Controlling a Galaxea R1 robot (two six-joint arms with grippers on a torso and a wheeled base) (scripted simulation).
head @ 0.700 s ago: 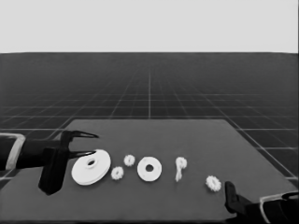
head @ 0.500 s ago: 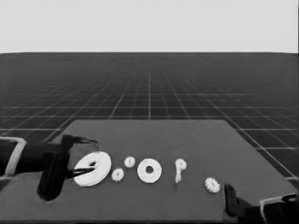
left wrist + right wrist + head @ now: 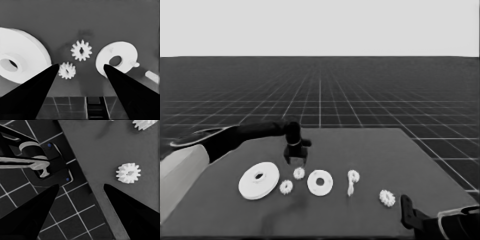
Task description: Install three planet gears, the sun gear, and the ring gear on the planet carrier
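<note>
Right arm, nearest: the right gripper [image 3: 406,207] is parked at the table's near right corner, over the table's edge [image 3: 100,195]. Its fingers stand spread with nothing between them.
Lone gear: one planet gear [image 3: 387,198] lies just beside that parked gripper, well apart from the other gears.
Sun gear: the sun gear [image 3: 352,180] lies flat between the lone gear and the smaller round part, head toward the far side, touching nothing.
Smaller round part: the planet carrier [image 3: 320,182] lies flat near mid-table. Its central hole is bare and nothing rests on it, so no gear is installed yet.
Gear pair: two planet gears lie between the two discs, the near gear [image 3: 286,187] and the far gear [image 3: 299,173], close together but apart.
Larger round part: the ring gear [image 3: 259,180] lies flat to the left, nothing on it or in its hole.
Left arm, farthest: the left gripper [image 3: 295,161] hangs just beyond the far gear, pointing down, fingers spread wide and empty; in its wrist view both gears sit between the fingers [image 3: 37,85].
Step in hand: by appearance, the approach to the first gear pick.
Next move: likely centre over one gear, descend, and pinch without nudging its neighbour.
</note>
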